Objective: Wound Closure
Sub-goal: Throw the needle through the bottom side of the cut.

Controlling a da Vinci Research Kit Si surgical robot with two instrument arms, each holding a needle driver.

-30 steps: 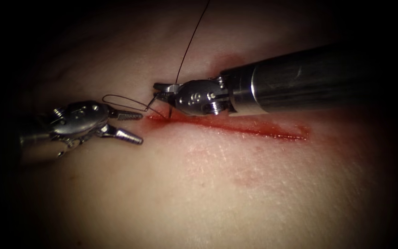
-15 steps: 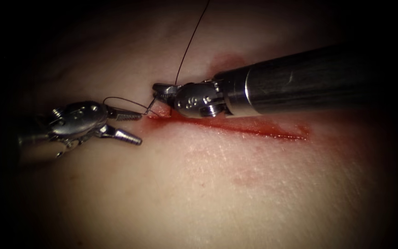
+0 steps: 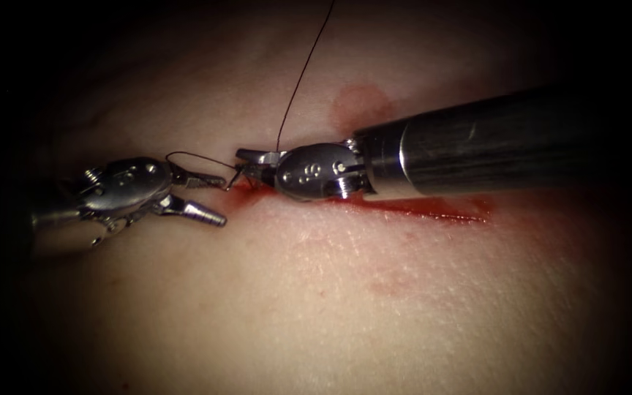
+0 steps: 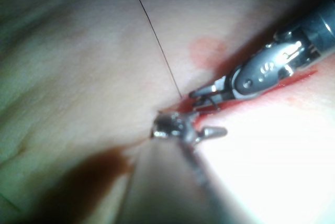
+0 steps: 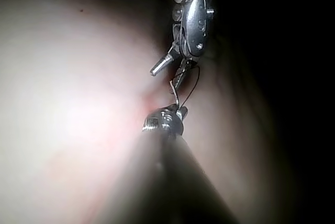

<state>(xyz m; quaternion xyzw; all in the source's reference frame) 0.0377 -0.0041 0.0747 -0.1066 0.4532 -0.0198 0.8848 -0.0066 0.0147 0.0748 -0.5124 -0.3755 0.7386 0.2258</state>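
Note:
The cut runs red across the tissue. At its left end my right tool has its jaws parted at the curved needle, near the thread end. The needle's free part curves down to the tissue at the end of the cut; I cannot tell how deep it sits. The thread rises from the jaws out of view, and a small loop lies toward the left tool. My left tool stands open just left of the needle, holding nothing. The right wrist view shows the needle arching from my right tool toward the open left tool.
Red fluid fills the cut and stains its edges. A faint pink patch marks the tissue above the right tool's shaft. In the left wrist view the right tool sits close beside my left tool.
My right tool has dropped onto the cut's left end and shifted slightly left with the needle. The thread loop has shrunk. The left tool has barely moved.

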